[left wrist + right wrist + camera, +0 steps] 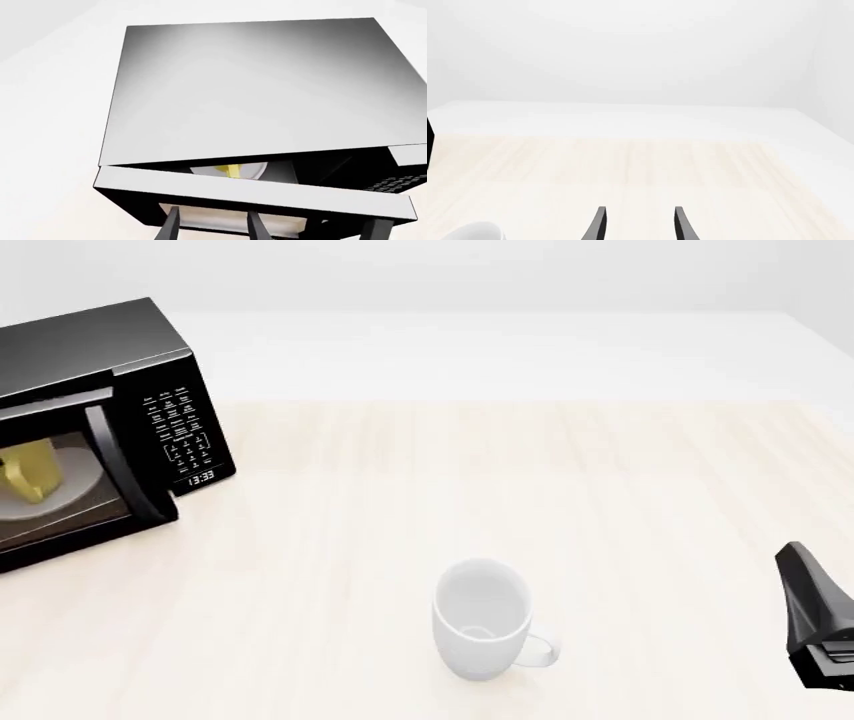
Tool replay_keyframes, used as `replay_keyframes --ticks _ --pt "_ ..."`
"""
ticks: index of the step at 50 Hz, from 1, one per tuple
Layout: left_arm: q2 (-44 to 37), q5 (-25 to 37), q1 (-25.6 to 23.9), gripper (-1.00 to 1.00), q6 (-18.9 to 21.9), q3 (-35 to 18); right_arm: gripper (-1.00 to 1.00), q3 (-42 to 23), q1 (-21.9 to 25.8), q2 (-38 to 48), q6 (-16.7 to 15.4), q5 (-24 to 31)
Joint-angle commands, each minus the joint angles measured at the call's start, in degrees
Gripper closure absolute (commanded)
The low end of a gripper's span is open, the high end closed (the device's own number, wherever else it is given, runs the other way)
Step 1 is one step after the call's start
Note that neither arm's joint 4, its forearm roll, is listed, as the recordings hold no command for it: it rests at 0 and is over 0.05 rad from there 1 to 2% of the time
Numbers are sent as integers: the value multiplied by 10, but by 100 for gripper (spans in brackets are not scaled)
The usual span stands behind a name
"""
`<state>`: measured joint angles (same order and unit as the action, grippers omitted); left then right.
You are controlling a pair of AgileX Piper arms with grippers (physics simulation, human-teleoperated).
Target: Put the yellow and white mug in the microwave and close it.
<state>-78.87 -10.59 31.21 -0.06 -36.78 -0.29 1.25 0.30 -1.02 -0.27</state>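
The small yellow and white mug (pixel 30 475) was seen on the white round turntable plate (pixel 80 475) inside the black boxy microwave (pixel 94 350), at ten o'clock on the pale wooden table (pixel 534 470). Its door (pixel 253 192) was nearly shut. The left gripper (pixel 212 225) was spread open, empty, against the door. The right gripper (pixel 639 225), at four o'clock, was likewise parted and empty. A larger all-white mug (pixel 483 620) stood at six o'clock.

Table (pixel 601 500) with microwave (pixel 120 350), white mug (pixel 483 620)
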Motion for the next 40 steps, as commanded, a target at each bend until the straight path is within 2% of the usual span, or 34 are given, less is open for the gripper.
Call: replay_keyframes --ticks 1,10,16,17,18,21,30,40 --pt "-41 -14 1 -100 -3 -16 -100 0 -5 -1 2 0" --pt "-78 -27 14 -100 -2 -37 -100 0 -5 -1 1 0" --pt "-118 -27 69 -100 -8 -64 -100 0 -5 -1 2 0" --pt "-125 -30 92 -100 1 -68 -100 0 -5 -1 2 0" --pt "-126 -37 100 -100 10 -67 -100 0 -5 -1 2 0" --pt "-134 -36 114 -100 -2 -76 -100 0 -5 -1 2 0" --pt "-113 -31 93 -100 -1 -57 -100 0 -5 -1 2 0" --pt "-48 -10 69 -100 -5 -25 -100 0 -5 -1 2 0"
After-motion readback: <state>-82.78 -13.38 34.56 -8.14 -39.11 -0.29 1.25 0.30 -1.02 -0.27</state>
